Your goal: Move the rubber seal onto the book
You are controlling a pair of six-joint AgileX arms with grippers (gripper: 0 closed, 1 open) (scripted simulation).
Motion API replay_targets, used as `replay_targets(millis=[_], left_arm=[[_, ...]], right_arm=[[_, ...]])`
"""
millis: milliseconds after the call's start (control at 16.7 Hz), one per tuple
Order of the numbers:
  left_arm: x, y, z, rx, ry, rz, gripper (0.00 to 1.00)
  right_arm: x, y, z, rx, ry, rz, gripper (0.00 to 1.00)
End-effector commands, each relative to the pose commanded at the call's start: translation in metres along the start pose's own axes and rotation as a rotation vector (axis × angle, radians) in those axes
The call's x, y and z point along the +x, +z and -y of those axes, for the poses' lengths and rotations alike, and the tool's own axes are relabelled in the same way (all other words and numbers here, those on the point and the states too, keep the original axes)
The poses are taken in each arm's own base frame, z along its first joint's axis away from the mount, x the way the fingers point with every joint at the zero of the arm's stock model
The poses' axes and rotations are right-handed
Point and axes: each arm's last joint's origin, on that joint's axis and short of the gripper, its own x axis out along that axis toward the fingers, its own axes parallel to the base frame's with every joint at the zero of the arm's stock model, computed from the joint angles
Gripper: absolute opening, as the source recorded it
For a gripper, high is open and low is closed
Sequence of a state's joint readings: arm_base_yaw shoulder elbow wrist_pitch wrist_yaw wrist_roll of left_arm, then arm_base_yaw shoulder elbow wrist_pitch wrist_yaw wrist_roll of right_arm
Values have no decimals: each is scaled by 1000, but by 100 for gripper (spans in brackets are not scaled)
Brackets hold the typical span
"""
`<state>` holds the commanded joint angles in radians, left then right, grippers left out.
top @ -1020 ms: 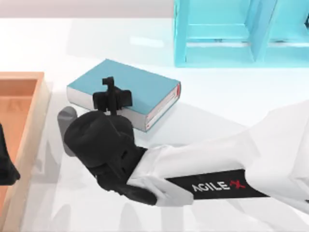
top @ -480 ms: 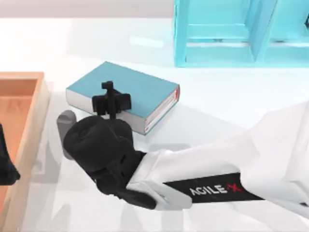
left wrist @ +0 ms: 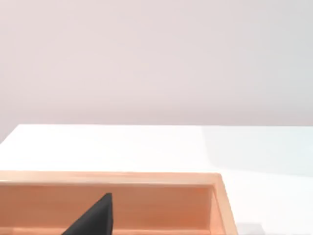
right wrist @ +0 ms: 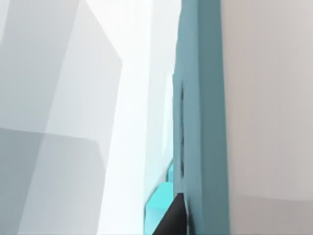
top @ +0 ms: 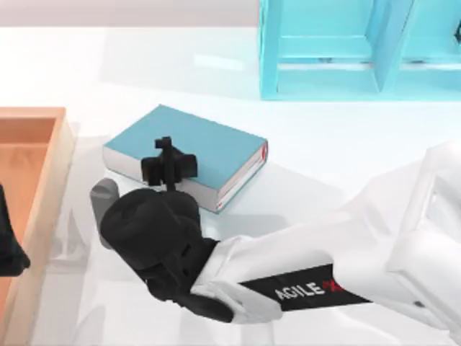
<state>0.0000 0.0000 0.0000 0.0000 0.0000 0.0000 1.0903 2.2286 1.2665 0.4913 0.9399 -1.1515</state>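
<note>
Teal book (top: 209,140), white page edges, red end mark.

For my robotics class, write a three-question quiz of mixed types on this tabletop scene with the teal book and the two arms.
1. True or false: the book lies flat on the white table.
2. Multiple choice: what stands at the top view's left edge? A) a wooden tray B) a metal bucket C) a glass jar
3. Fill in: the right gripper hangs over the book's ____ cover.

Key
1. True; the cover faces up, white page edges toward the arm.
2. A; the wooden tray sits left of the book, with the parked left gripper over it.
3. Teal. The rubber seal cannot be made out beneath the wrist. A light-blue shelf unit stands behind.
</note>
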Motion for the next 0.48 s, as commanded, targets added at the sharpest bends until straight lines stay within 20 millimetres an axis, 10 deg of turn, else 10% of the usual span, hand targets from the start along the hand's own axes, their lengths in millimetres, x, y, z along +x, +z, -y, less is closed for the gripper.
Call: replay_targets(millis=[120,480], left_arm=[[0,0,0,0,0,0,100],[0,0,0,0,0,0,100]], right_arm=[[0,0,0,0,0,0,0],[0,0,0,0,0,0,45]])
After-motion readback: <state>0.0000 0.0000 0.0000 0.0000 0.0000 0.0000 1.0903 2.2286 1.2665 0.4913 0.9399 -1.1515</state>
